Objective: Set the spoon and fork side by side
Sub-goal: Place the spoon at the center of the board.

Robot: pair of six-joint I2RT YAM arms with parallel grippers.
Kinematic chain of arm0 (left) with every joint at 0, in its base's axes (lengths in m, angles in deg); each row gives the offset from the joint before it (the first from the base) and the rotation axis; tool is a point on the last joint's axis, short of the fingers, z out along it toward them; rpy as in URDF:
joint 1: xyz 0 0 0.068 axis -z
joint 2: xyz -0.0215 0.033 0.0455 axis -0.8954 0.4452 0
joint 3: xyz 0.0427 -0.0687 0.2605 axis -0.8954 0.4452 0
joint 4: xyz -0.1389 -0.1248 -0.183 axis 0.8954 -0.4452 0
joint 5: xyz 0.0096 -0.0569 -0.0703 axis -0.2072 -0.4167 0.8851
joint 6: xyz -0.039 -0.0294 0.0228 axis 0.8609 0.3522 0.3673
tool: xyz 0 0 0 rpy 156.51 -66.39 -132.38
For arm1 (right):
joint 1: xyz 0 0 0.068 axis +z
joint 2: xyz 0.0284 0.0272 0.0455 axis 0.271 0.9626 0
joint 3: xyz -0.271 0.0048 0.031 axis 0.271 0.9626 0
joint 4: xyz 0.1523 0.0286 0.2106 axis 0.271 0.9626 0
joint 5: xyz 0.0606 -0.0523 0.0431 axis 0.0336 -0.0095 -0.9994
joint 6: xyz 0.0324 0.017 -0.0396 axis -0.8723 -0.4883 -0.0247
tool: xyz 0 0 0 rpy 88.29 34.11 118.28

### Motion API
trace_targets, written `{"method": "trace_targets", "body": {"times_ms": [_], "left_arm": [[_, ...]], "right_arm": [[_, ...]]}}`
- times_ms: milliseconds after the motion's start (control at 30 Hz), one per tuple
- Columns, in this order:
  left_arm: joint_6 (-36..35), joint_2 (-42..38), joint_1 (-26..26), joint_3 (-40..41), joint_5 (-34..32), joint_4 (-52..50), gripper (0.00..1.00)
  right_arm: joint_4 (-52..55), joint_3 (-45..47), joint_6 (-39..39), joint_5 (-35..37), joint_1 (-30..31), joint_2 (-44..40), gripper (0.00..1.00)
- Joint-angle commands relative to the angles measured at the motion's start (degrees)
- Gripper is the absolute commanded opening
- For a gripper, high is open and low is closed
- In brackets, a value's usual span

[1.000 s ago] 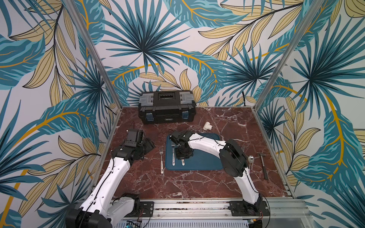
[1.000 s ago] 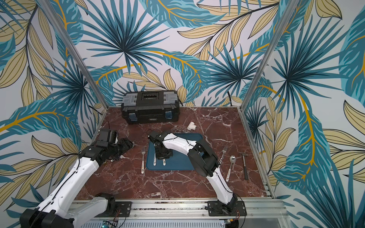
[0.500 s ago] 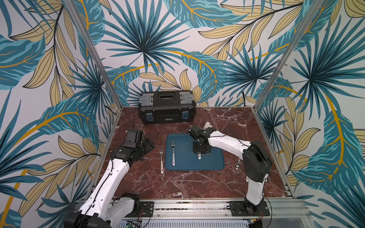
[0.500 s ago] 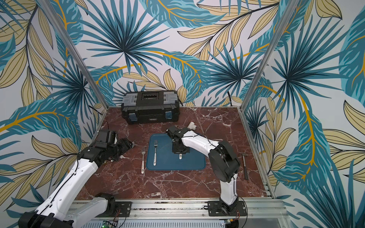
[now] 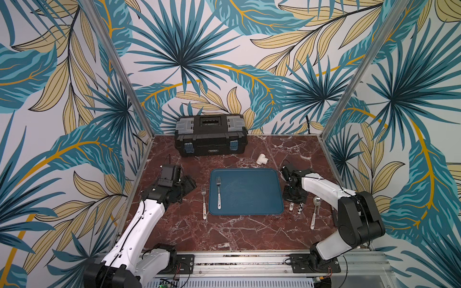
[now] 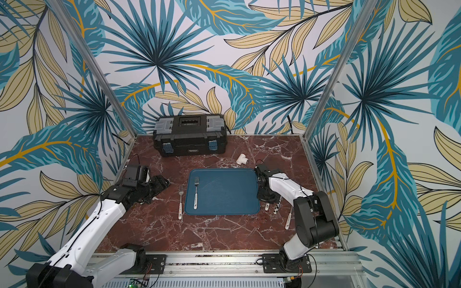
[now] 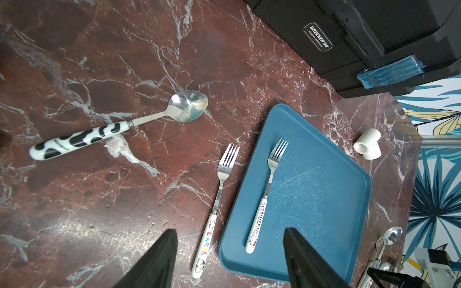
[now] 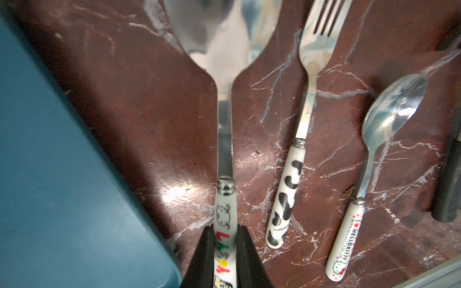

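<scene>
My right gripper (image 8: pixel 225 228) is shut on the cartoon-printed white handle of a spoon (image 8: pixel 224 104), just right of the blue tray (image 5: pixel 249 197). The spoon's bowl looks large and blurred, so it seems raised off the marble. Beside it, parallel, lies a cow-patterned fork (image 8: pixel 301 129). In both top views the right gripper (image 5: pixel 294 197) hides both heads, and only the handle ends show. My left gripper (image 7: pixel 229 259) hangs open and empty over the table left of the tray, near a cartoon-handled fork (image 7: pixel 219 189). A Hello Kitty fork (image 7: pixel 268 189) lies on the tray.
A Hello Kitty spoon (image 8: pixel 374 149) lies beyond the cow fork, with a black tool (image 8: pixel 449 174) past it. A cow-handled spoon (image 7: pixel 119 127) lies on the marble at the left. A black toolbox (image 5: pixel 210 136) stands at the back. A white pipe fitting (image 5: pixel 262 159) lies behind the tray.
My right gripper has carried the spoon from beside the fork on the tray's left part, across the tray, to the marble on its right. The left arm has barely moved.
</scene>
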Motion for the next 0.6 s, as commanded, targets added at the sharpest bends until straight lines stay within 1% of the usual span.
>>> {"method": "trace_targets", "body": {"times_ms": [0,33,100,300,367,400,467,533,567], "left_arm": [[-1.04,0.39,-0.38,2.32,0.85,1.96,0.72],[-1.13,0.60,-0.38,2.54,0.84,2.19,0.72],[-1.43,0.91,-0.39,2.72,0.88,2.50,0.72],[-2.68,2.65,-0.38,3.37,1.67,4.36,0.74],[-2.61,3.33,-0.38,3.39,2.40,5.16,0.74],[-2.65,3.53,-0.36,3.20,2.74,5.53,0.74],[-3.08,3.73,-0.38,2.47,3.47,5.57,0.74],[-4.06,3.58,-0.38,1.66,3.33,5.21,0.75],[-4.68,3.43,-0.36,1.43,3.05,5.12,0.75]], "right_arm": [[-0.65,1.19,2.36,1.07,-1.72,1.88,0.15],[-0.14,1.02,2.31,1.25,-2.14,2.89,0.17],[-0.63,1.25,2.63,0.53,-2.66,4.23,0.24],[0.08,0.89,2.33,-0.75,-3.03,5.90,0.26],[2.77,0.22,1.31,0.72,-3.31,5.09,0.31],[3.76,0.37,0.47,1.71,-3.49,3.71,0.34],[6.06,2.28,-2.46,5.01,-4.25,-1.85,0.41],[7.30,5.34,-4.55,7.79,-5.58,-8.59,0.43],[7.71,6.70,-5.06,8.06,-6.71,-10.90,0.43]]}}
